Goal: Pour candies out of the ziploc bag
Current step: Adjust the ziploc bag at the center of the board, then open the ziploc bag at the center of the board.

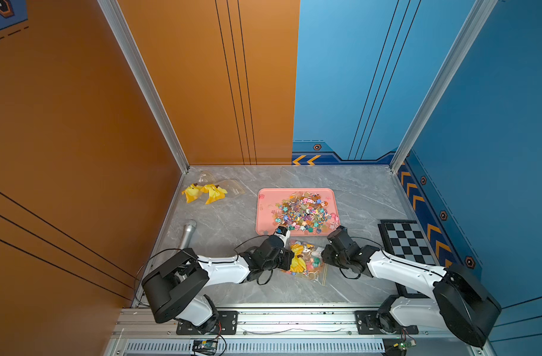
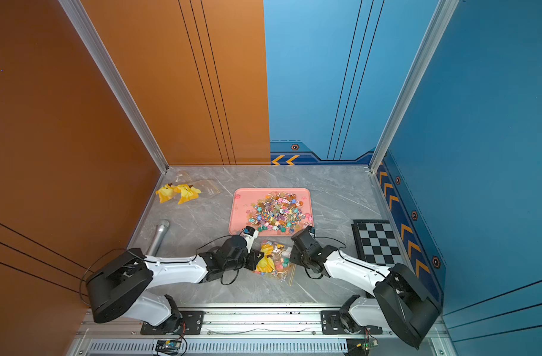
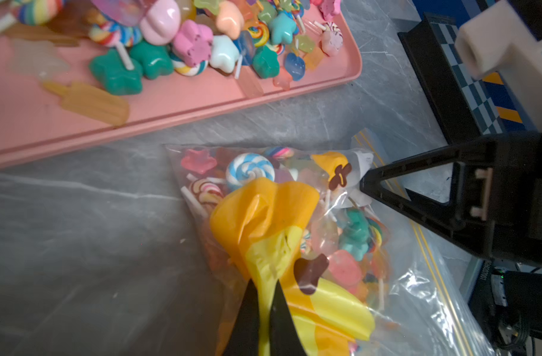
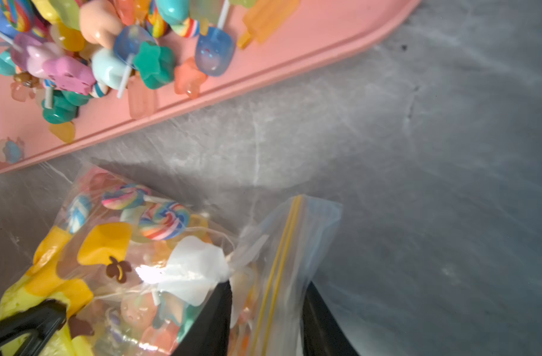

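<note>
While one ziploc bag (image 1: 308, 265) lies just beside the single pink tray (image 1: 265, 212), between my two grippers, its zip edge faces my right arm. Only the wrist view shows my left gripper (image 3: 263, 289) pinching its yellow film. My right gripper (image 4: 268, 296) straddles the zip edge, grip unclear. Candies (image 1: 303, 211) heap on the tray.

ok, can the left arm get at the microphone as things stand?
Probably not yet. The left gripper is shut on the ziploc bag, and the microphone lies back beside that arm's own elbow; it would have to let go and fold back.
</note>
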